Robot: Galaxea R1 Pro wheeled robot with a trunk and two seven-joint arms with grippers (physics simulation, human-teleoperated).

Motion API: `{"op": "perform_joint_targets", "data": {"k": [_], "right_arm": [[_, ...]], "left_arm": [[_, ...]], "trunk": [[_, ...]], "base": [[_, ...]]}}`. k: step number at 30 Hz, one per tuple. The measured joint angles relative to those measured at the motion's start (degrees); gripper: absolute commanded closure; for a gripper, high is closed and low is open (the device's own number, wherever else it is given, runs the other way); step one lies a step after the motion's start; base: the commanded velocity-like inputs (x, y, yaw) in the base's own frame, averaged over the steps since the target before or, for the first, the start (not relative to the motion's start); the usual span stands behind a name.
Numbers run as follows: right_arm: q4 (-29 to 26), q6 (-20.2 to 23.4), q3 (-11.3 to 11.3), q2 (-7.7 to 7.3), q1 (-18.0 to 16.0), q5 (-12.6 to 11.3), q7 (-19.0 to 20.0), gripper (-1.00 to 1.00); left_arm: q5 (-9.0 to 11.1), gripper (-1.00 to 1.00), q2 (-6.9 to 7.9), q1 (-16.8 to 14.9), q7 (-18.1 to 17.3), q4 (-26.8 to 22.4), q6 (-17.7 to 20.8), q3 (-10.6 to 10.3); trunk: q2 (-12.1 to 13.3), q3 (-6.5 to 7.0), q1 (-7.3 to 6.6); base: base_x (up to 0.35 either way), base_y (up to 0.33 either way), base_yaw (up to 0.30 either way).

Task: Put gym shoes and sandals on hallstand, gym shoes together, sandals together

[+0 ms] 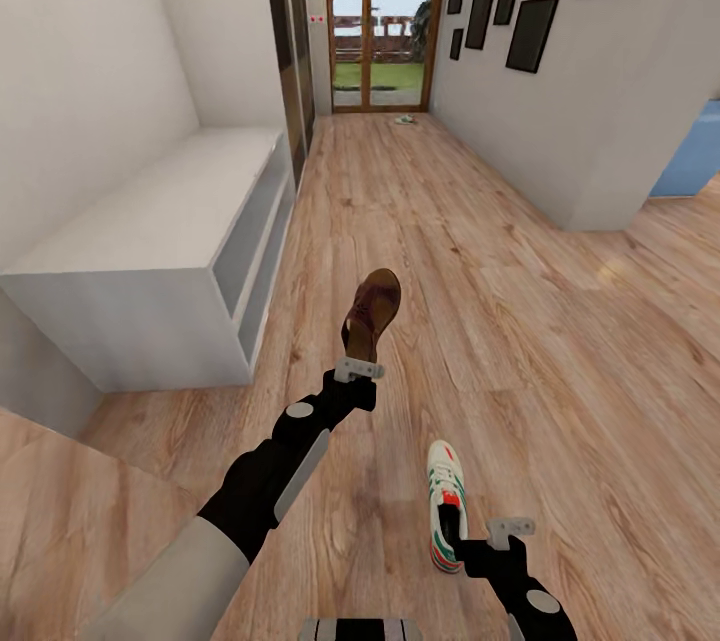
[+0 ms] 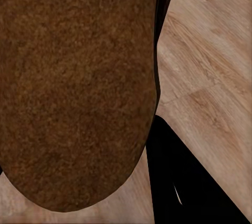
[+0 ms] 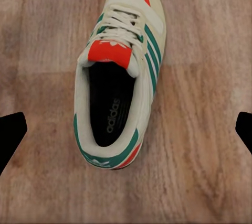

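Observation:
My left gripper (image 1: pixel 360 359) is shut on the heel end of a dark brown sandal (image 1: pixel 376 309), which hangs above the floor right of the hallstand (image 1: pixel 150 221). In the left wrist view the sandal's brown surface (image 2: pixel 79 87) sits very close, with a dark finger (image 2: pixel 184 187) beside it. One white gym shoe (image 1: pixel 445 506) with green stripes lies on the floor. My right gripper (image 1: pixel 468 553) hovers at its heel. In the right wrist view this gym shoe (image 3: pixel 118 72) lies below the open gripper (image 3: pixel 126 129), whose tips stand wide apart and touch nothing.
The hallstand is a long low white unit along the left wall with open shelves facing the corridor. A small pale shoe-like shape (image 1: pixel 405 120) lies far off by the glass door (image 1: pixel 380 16). A wall corner (image 1: pixel 585 211) juts in at right.

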Motion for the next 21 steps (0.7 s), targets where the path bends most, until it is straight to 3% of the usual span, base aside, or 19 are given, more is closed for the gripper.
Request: {"op": "perform_joint_targets", "data": {"k": [15,21], "right_arm": [[-3.8,0.3,-0.3,-0.07,0.6,0.1,0.1,-1.00],[-4.8,0.2,-0.2,-0.03,0.6,0.0,0.0,-1.00]], "left_arm": [[0.1,1.00,0.00,0.2,0.0,-0.2,-3.9,-0.2],[0.1,1.00,0.00,0.2,0.0,-0.2,-3.9,-0.2]], "trunk": [[0.0,0.00,0.00],[0.0,0.00,-0.03]], "base": [[0.004,0.000,0.000],[0.185,0.000,0.000]]}}
